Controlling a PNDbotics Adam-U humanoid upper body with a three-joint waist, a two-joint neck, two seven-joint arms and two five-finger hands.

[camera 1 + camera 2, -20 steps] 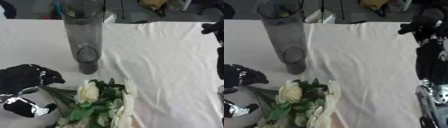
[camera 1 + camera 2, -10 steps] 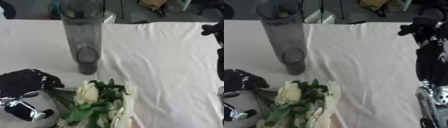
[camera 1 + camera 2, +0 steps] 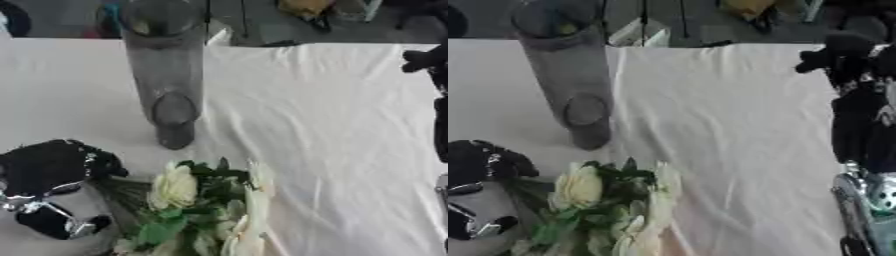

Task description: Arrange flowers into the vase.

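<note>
A tall grey glass vase (image 3: 166,75) stands upright at the back left of the white-clothed table (image 3: 315,130). A bunch of cream roses with green leaves (image 3: 197,200) lies at the near edge, its stems running left. My left hand (image 3: 52,167) sits at the lower left, a dark fist with its fingers curled over the stem ends. It is to the near left of the vase, apart from it. My right hand (image 3: 842,55) stands at the right edge, fingers up and relaxed, holding nothing.
My right forearm (image 3: 859,135) runs down the right edge, with a silver joint near the corner. Behind the table's far edge are dark clutter, a yellow object (image 3: 306,7) and a pale box (image 3: 642,35). White cloth spreads between the vase and the right arm.
My left hand has come down a little over the stem ends. The roses, the vase and my right hand have stayed put.
</note>
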